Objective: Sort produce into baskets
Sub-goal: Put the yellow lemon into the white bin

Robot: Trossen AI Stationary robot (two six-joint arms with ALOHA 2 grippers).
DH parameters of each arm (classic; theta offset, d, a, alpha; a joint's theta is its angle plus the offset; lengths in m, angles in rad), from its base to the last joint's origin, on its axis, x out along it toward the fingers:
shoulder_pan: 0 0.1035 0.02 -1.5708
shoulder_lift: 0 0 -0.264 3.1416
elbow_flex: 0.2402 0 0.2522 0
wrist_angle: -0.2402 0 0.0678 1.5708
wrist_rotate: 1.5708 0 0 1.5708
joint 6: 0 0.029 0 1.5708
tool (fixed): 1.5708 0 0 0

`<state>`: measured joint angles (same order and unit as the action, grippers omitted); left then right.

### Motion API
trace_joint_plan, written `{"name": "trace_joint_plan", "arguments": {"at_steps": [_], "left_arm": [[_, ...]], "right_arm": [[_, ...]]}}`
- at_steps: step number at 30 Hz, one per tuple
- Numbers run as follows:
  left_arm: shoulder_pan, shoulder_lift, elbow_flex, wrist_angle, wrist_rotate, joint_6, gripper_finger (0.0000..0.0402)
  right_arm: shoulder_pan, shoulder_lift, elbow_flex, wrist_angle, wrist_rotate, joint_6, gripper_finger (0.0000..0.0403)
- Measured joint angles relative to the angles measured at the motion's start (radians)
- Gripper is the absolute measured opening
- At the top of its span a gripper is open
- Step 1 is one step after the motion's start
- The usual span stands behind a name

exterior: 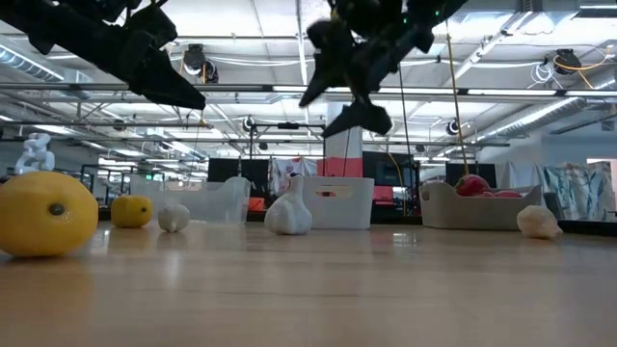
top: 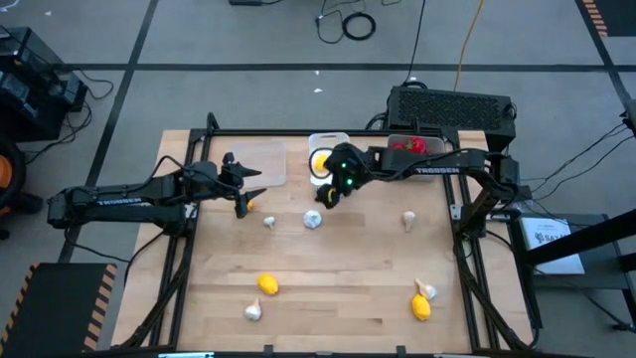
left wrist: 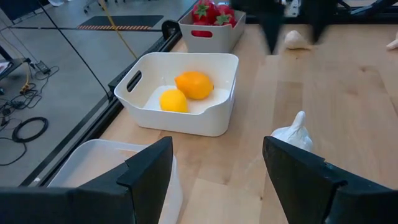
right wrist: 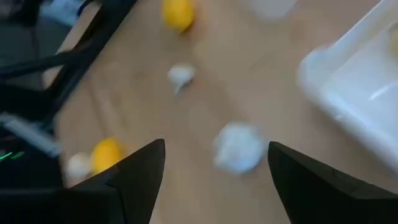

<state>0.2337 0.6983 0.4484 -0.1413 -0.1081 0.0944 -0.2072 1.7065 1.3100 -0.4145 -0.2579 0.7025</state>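
Three baskets stand along the table's far edge: a clear one (top: 263, 164), a white one (top: 323, 159) with two lemons (left wrist: 186, 93), and a pale grey-white one (top: 407, 147) with red strawberries (left wrist: 211, 14). Loose on the table lie garlic bulbs (top: 312, 220) (top: 269, 221) (top: 408, 219) and lemons (top: 267, 284) (top: 421, 307). My right gripper (top: 328, 191) hangs open above the middle garlic bulb (right wrist: 237, 148), just in front of the white basket, holding nothing. My left gripper (top: 238, 189) waits open and empty near the clear basket (left wrist: 112, 168).
More garlic lies near the front edge (top: 252, 311) and front right (top: 425, 290). A small lemon (top: 250, 206) sits under my left gripper. A big black box (top: 452, 104) stands beyond the table's far right corner. The wooden top between the scattered pieces is bare.
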Motion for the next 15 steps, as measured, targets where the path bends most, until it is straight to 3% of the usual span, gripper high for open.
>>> {"name": "trace_joint_plan", "arguments": {"at_steps": [10, 15], "left_arm": [[0.000, 0.000, 0.000, 0.000, 0.000, 0.000, 0.0255], [0.000, 0.000, 0.000, 0.000, 0.000, 0.000, 0.0255]], "right_arm": [[0.277, 0.000, 0.075, -0.287, -0.173, 0.312, 0.0262], [0.441, 0.000, 0.075, -0.368, -0.173, 0.433, 0.0260]]}}
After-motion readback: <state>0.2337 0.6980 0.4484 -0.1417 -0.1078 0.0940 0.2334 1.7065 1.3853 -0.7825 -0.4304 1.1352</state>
